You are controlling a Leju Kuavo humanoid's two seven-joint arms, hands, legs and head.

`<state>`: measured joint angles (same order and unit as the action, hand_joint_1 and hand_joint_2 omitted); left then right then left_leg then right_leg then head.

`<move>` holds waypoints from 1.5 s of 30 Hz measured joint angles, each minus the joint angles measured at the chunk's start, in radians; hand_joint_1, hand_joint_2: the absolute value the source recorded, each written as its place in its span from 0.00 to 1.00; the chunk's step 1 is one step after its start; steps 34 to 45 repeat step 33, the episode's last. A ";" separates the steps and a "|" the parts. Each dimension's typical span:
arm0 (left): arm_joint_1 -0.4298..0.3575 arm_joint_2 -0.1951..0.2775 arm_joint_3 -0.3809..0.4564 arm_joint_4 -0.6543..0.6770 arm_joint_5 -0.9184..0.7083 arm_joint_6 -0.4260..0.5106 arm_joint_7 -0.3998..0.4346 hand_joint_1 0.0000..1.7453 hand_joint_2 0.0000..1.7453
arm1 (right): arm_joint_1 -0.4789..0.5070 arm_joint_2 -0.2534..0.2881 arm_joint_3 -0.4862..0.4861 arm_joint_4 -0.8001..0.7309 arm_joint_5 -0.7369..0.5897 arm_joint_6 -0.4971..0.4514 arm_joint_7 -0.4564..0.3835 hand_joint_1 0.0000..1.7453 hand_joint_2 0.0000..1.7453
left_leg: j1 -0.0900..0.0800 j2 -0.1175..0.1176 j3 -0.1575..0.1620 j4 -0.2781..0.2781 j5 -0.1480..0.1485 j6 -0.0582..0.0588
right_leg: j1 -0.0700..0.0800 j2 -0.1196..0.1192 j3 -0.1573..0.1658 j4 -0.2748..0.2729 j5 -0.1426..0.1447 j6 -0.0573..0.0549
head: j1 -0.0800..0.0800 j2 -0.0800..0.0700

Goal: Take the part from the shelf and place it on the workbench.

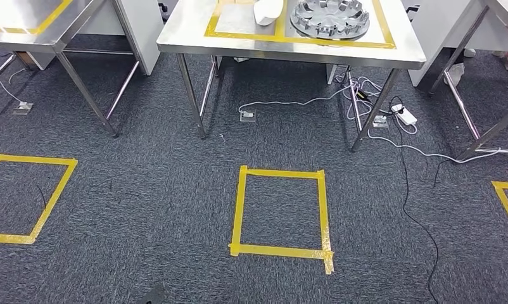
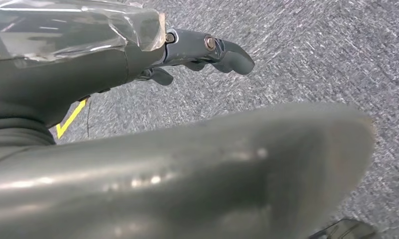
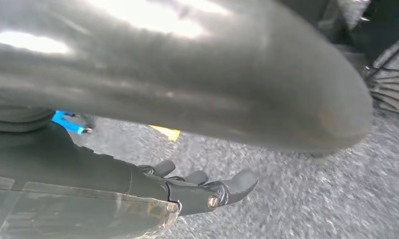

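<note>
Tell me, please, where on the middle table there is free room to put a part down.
The taped rectangle left of the white object looks bare, as does the table's front edge strip. The right side is crowded: the silver wheel cover fills its taped box.

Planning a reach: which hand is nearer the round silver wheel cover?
Right, likely: the wheel cover sits right of centre ahead; left hand and right hand both hang over carpet.

Silver part (image 1: 330, 17) at twelve o'clock cropped by the frame's top, white object (image 1: 267, 11) beside it likewise, both thumbs (image 2: 187, 169) a blur up close
</note>
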<state>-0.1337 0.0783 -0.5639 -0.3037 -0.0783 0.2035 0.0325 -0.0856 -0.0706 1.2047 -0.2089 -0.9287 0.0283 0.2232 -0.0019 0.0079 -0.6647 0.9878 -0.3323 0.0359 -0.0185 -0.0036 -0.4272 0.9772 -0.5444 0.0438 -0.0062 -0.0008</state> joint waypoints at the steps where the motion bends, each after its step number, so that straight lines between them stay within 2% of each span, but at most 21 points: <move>1: 0.000 0.000 0.000 0.001 -0.001 0.000 0.000 0.00 0.00 | 0.000 0.001 0.000 0.000 -0.001 -0.004 0.002 0.00 0.00 | 0.001 0.001 -0.005 -0.002 0.013 -0.007 | 0.004 0.000 0.005 -0.023 -0.007 -0.008 | -0.001 0.000; 3: 0.004 0.001 -0.001 0.006 -0.002 0.001 0.000 0.00 0.00 | 0.002 0.007 0.000 0.000 -0.003 -0.010 0.006 0.00 0.00 | 0.006 -0.001 -0.015 -0.003 0.017 -0.019 | -0.001 -0.003 -0.018 -0.021 0.014 -0.023 | 0.000 0.000; 4: 0.007 0.002 -0.001 0.008 -0.003 0.001 0.000 0.00 0.00 | 0.004 0.009 0.000 0.000 -0.004 -0.012 0.008 0.00 0.00 | 0.009 -0.003 -0.023 0.015 -0.014 -0.026 | -0.004 -0.004 -0.031 -0.021 0.028 -0.033 | 0.000 0.000; 7: 0.013 0.002 -0.002 0.011 -0.004 0.004 0.000 0.00 0.00 | 0.005 0.014 0.000 0.000 -0.004 -0.015 0.011 0.00 0.00 | 0.016 -0.006 -0.051 0.176 -0.181 -0.047 | -0.005 -0.008 -0.077 -0.020 0.073 -0.047 | -0.004 0.000; 8: 0.013 0.003 -0.002 0.012 -0.004 0.005 0.000 0.00 0.00 | 0.005 0.015 0.000 0.000 -0.004 -0.016 0.010 0.00 0.00 | 0.017 -0.006 -0.054 0.239 -0.207 -0.052 | -0.004 -0.008 -0.093 -0.019 0.087 -0.046 | -0.004 0.000; 10: 0.014 0.003 -0.003 0.013 -0.004 0.007 0.000 0.00 0.00 | 0.005 0.017 0.000 0.000 -0.004 -0.016 0.010 0.00 0.00 | 0.021 -0.006 -0.027 0.298 -0.179 -0.057 | -0.004 -0.010 -0.128 -0.012 0.114 -0.041 | -0.004 0.000; 12: 0.013 0.004 -0.003 0.014 -0.004 0.008 0.000 0.00 0.00 | 0.005 0.019 0.000 0.000 -0.004 -0.016 0.009 0.00 0.00 | 0.024 -0.007 0.064 0.221 -0.135 -0.054 | -0.005 -0.009 -0.164 -0.001 0.137 -0.033 | -0.004 0.000; 14: 0.012 0.005 -0.003 0.014 -0.004 0.009 -0.002 0.00 0.00 | 0.004 0.021 0.000 0.000 -0.002 -0.016 0.008 0.00 0.00 | 0.020 -0.010 0.176 0.069 -0.167 -0.043 | -0.004 -0.009 -0.184 0.005 0.157 -0.021 | -0.004 0.000; 15: 0.011 0.005 -0.003 0.014 -0.004 0.009 -0.003 0.00 0.00 | 0.003 0.023 0.000 0.000 -0.002 -0.016 0.007 0.00 0.00 | 0.016 -0.010 0.207 0.015 -0.190 -0.034 | -0.003 -0.010 -0.188 0.003 0.168 -0.014 | -0.004 0.000; 16: 0.011 0.006 -0.003 0.014 -0.004 0.010 -0.004 0.00 0.00 | 0.003 0.024 0.000 0.000 0.000 -0.016 0.006 0.00 0.00 | 0.010 -0.010 0.218 -0.014 -0.200 -0.024 | -0.004 -0.011 -0.190 -0.001 0.179 -0.006 | -0.004 0.000; 18: 0.012 0.007 -0.003 0.015 -0.003 0.011 -0.005 0.00 0.00 | 0.007 0.025 0.000 0.000 0.002 -0.017 0.006 0.00 0.00 | 0.007 -0.007 0.200 -0.025 -0.179 -0.002 | -0.006 -0.012 -0.198 -0.004 0.190 0.004 | -0.004 0.000; 20: 0.013 0.006 -0.003 0.016 -0.003 0.011 -0.006 0.00 0.00 | 0.012 0.025 0.000 0.000 0.003 -0.017 0.006 0.00 0.00 | 0.009 -0.003 0.172 -0.032 -0.145 0.016 | -0.007 -0.009 -0.222 0.042 0.131 -0.006 | -0.001 0.000; 22: 0.013 0.006 -0.003 0.016 -0.002 0.012 -0.006 0.00 0.00 | 0.014 0.025 0.001 0.000 0.004 -0.017 0.007 0.00 0.00 | 0.006 -0.002 0.133 -0.032 -0.113 0.025 | -0.006 -0.005 -0.254 0.163 0.023 -0.022 | 0.001 0.000; 23: 0.014 0.006 -0.003 0.016 -0.002 0.011 -0.006 0.00 0.00 | 0.014 0.025 0.001 0.000 0.004 -0.017 0.007 0.00 0.00 | 0.004 -0.002 0.115 -0.032 -0.097 0.026 | -0.006 -0.004 -0.263 0.231 -0.011 -0.021 | 0.001 0.000; 24: 0.015 0.005 -0.003 0.016 -0.001 0.011 -0.006 0.00 0.00 | 0.014 0.025 0.001 0.000 0.004 -0.017 0.006 0.00 0.00 | 0.003 -0.002 0.095 -0.031 -0.082 0.026 | -0.006 -0.004 -0.263 0.283 -0.020 -0.014 | 0.001 0.000; 26: 0.017 0.005 -0.003 0.016 0.003 0.011 -0.006 0.00 0.00 | 0.014 0.024 0.001 0.000 0.007 -0.017 0.006 0.00 0.00 | 0.001 -0.002 0.057 -0.029 -0.053 0.021 | -0.006 -0.003 -0.223 0.302 0.026 0.010 | 0.001 0.000; 27: 0.018 0.004 -0.003 0.017 0.005 0.011 -0.006 0.00 0.00 | 0.013 0.024 0.001 0.000 0.009 -0.017 0.007 0.00 0.00 | 0.001 -0.002 0.040 -0.027 -0.040 0.017 | -0.005 -0.002 -0.179 0.262 0.049 0.015 | 0.001 0.000; 29: 0.022 0.002 -0.003 0.017 0.006 0.012 -0.003 0.00 0.00 | 0.012 0.024 0.001 0.000 0.013 -0.016 0.007 0.00 0.00 | -0.002 -0.001 0.014 -0.015 -0.020 0.008 | -0.001 -0.003 -0.050 0.099 0.032 0.003 | 0.001 0.000; 31: 0.025 0.001 -0.003 0.019 0.007 0.018 0.000 0.00 0.00 | 0.010 0.025 0.002 0.000 0.015 -0.014 0.008 0.00 0.00 | -0.003 0.002 0.000 -0.007 -0.002 -0.004 | 0.006 -0.002 0.029 -0.025 -0.018 -0.018 | 0.000 0.000; 33: 0.029 0.001 -0.003 0.021 0.007 0.023 0.002 0.00 0.00 | 0.011 0.027 0.003 0.000 0.017 -0.012 0.009 0.00 0.00 | 0.001 0.004 -0.004 -0.008 0.012 -0.014 | 0.008 -0.001 0.028 -0.041 -0.025 -0.026 | 0.000 0.000; 45: 0.029 0.001 -0.003 0.021 0.007 0.023 0.002 0.00 0.00 | 0.011 0.027 0.003 0.000 0.017 -0.012 0.009 0.00 0.00 | 0.001 0.004 -0.004 -0.008 0.012 -0.014 | 0.008 -0.001 0.028 -0.041 -0.025 -0.026 | 0.000 0.000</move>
